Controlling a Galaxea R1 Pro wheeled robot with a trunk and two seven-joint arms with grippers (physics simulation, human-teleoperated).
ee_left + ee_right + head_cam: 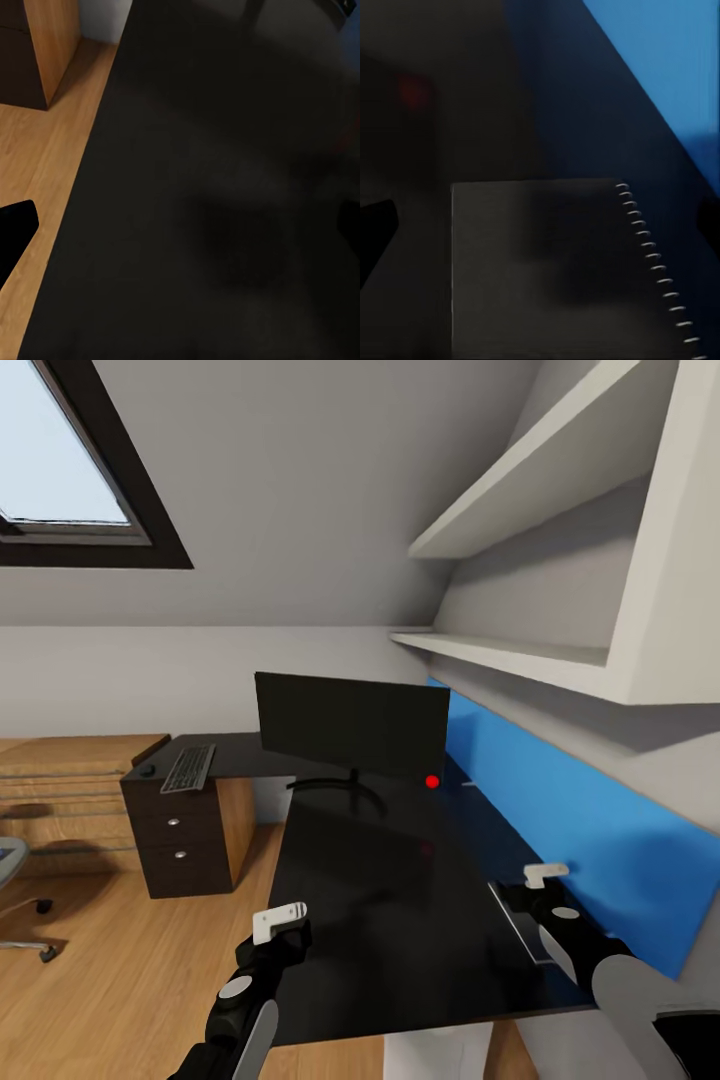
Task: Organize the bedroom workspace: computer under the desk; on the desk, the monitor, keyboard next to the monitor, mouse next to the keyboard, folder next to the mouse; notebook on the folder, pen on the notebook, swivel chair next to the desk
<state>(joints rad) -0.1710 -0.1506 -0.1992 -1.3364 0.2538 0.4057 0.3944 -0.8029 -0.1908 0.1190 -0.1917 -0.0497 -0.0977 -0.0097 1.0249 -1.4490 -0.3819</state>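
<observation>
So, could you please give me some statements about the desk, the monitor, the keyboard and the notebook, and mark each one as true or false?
1. The monitor stands on the black desk. True.
2. The keyboard lies directly beside the blue wall panel. False: it lies at the far left end of the desk, above the drawer unit, away from the panel.
3. A spiral-bound notebook lies on the desk below the right gripper. True.
4. The left gripper holds the mouse. False: the mouse lies beside the keyboard, far from this gripper.
5. The monitor screen is lit. False: it is dark.
</observation>
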